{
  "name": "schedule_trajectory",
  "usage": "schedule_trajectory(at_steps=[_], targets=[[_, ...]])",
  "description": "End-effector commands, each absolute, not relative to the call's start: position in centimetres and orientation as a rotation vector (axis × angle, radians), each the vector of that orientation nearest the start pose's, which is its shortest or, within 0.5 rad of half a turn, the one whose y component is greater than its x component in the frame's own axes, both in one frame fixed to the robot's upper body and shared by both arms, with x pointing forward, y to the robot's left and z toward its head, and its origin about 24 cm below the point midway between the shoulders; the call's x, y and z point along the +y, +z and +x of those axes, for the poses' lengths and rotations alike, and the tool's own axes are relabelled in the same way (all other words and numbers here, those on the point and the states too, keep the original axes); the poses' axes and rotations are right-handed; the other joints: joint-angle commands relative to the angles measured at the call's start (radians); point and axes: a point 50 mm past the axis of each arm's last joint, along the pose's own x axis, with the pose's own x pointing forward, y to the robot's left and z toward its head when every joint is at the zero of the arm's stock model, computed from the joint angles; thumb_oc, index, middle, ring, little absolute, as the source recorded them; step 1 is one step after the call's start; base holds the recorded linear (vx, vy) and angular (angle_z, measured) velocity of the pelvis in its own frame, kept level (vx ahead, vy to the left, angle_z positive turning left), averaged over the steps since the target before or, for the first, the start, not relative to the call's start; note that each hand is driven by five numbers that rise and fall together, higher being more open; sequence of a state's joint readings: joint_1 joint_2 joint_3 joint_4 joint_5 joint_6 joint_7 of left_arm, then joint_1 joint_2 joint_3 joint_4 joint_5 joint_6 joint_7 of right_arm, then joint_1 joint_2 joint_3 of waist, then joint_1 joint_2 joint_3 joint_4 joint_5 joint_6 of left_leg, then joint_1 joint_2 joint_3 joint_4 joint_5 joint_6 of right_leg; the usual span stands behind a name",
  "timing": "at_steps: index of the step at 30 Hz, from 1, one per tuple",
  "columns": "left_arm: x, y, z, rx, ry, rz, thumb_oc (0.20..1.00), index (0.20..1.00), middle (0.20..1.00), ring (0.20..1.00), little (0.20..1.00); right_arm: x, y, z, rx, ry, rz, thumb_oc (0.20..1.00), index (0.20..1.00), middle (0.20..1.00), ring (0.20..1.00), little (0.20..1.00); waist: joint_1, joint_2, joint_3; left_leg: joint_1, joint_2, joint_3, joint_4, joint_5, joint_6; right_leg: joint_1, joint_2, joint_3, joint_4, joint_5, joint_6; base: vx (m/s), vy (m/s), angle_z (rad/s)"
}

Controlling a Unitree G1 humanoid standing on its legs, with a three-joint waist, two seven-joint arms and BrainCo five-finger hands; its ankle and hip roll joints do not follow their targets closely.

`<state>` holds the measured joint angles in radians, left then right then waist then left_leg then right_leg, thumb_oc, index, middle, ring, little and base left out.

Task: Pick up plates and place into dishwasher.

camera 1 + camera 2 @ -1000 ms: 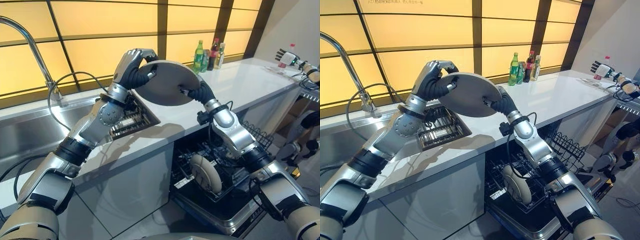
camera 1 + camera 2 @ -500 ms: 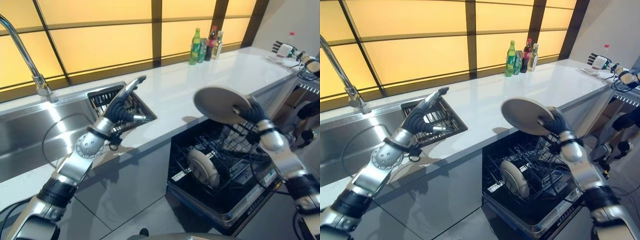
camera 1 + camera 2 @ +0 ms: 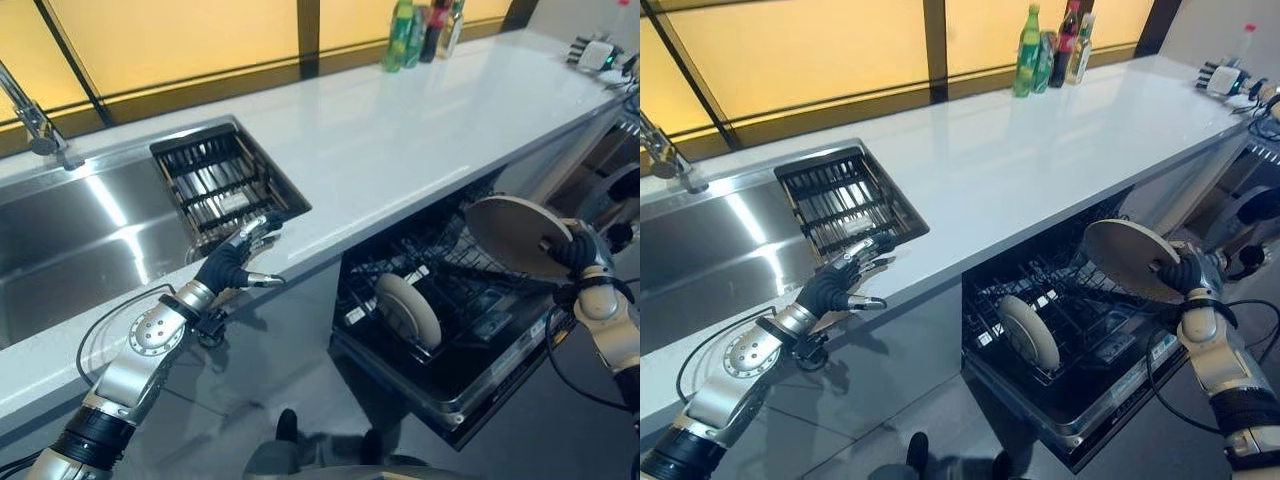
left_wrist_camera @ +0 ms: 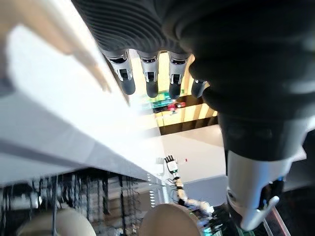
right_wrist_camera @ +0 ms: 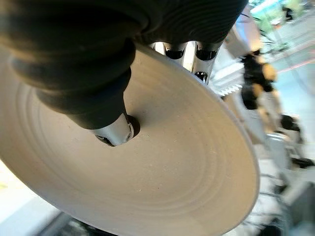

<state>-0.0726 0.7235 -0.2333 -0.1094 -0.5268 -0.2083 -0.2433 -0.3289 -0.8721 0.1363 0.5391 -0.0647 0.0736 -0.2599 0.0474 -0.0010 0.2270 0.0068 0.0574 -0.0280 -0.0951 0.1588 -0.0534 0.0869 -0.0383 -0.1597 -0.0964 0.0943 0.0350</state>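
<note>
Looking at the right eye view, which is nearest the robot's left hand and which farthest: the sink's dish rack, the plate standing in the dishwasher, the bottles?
From the left hand:
1. Dish rack, just behind it in the sink.
2. Plate standing in the dishwasher, to its right, lower.
3. Bottles, far back on the counter.

Kitchen, white countertop (image 3: 400, 130), steel sink (image 3: 70, 240), open dishwasher (image 3: 450, 320), bottles (image 3: 420, 20)

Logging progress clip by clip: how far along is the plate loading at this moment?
Done: one plate already stands on edge in the rack of the open dishwasher. In hand: the right hand pinches a second plate, held tilted above the rack's right side, not yet slotted in. The left hand hangs open at the counter's front edge, holding nothing. Left: lowering this plate into the rack.
</note>
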Motion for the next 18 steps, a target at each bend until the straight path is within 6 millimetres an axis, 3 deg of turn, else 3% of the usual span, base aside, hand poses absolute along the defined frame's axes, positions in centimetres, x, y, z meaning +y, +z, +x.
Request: schedule_trajectory(at_steps=[1, 7, 18], targets=[[17.1, 14.1, 25.4, -0.346, -0.688, 0.063, 1.0, 1.0, 1.0, 1.0, 1.0, -35.5, 17.0, 31.9, 0.006, -0.522, -1.001, 0.2, 0.2, 0.2, 0.2, 0.2, 0.043, 0.001, 0.054, 0.044, -0.051, 0.013, 0.008, -0.16, 0.032, -0.018, -0.03, 0.003, 0.018, -0.044, 0.061, -0.1, -0.043, 0.0], [15.1, 14.9, 25.7, -0.376, -0.785, -0.054, 1.0, 1.0, 1.0, 1.0, 1.0, -35.5, 17.5, 33.9, 0.071, -0.531, -0.958, 0.2, 0.2, 0.2, 0.2, 0.2, 0.063, 0.028, 0.103, -0.004, -0.051, -0.005, 0.008, -0.141, 0.026, -0.056, -0.033, -0.015, 0.022, -0.038, 0.052, -0.11, -0.041, 0.03], [14.2, 16.8, 26.6, -0.436, -0.836, -0.073, 1.0, 1.0, 1.0, 1.0, 1.0, -34.8, 18.0, 36.5, 0.188, -0.487, -0.845, 0.2, 0.2, 0.2, 0.2, 0.2, 0.084, 0.096, 0.179, -0.09, -0.063, -0.031, 0.008, -0.1, 0.021, -0.14, -0.04, -0.042, 0.047, -0.035, 0.03, -0.09, -0.004, 0.08]])
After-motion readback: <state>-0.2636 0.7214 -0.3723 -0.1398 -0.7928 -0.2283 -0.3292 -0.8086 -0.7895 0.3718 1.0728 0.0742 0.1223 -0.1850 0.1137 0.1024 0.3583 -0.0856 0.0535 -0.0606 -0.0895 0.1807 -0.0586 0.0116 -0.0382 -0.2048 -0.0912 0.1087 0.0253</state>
